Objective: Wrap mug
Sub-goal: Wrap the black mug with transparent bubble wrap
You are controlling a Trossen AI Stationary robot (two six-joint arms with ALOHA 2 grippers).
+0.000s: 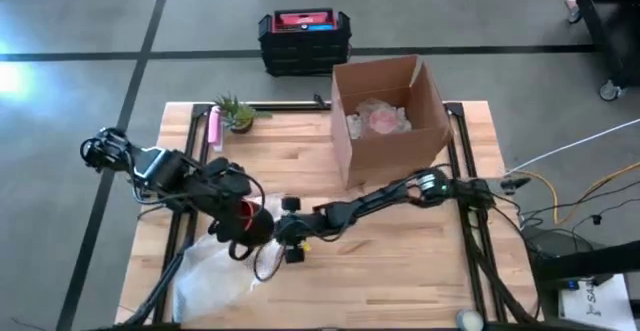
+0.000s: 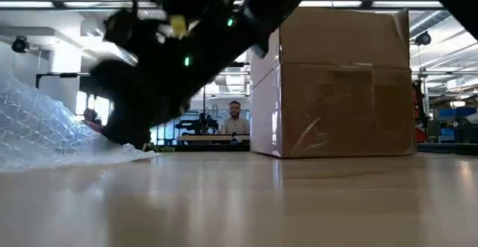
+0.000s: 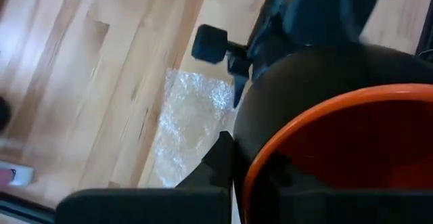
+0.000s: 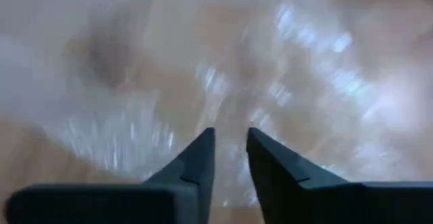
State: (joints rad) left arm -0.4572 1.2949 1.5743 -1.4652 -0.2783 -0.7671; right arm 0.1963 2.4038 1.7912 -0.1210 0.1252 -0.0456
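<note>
Mug (image 1: 250, 221) held up by the left gripper (image 1: 238, 233) over the near-left part of the table (image 1: 400, 261), just above the inner edge of the bubble wrap (image 1: 215, 276), dark outside and orange-red inside. In the left wrist view, orange rim (image 3: 325, 116) filling the space right at the fingers, mouth turned toward that camera, so long axis running roughly along the gripper's reach and not upright; jaws pressed on the mug's wall, one finger seemingly inside the rim, exact contact hidden. Right gripper (image 1: 290, 239) just beside the mug on its right, reaching in from the right side of the table, pointed down at the wrap; in the right wrist view, fingers (image 4: 196, 160) nearly together with a narrow gap, glinting film directly beyond the tips, nothing visibly pinched, blur too heavy to say more. Deciding relation: mug above and toward the left of the sheet's edge, sheet spreading away to the near-left corner, right gripper the nearer one to that free edge. Probably next: mug lowered onto the sheet on its side, edge lifted over by the right. Cardboard box (image 1: 390, 121) well apart at the far side, a plant (image 1: 235, 113) at the far-left edge. Person (image 2: 235, 116) seated far behind, in the low view.
</note>
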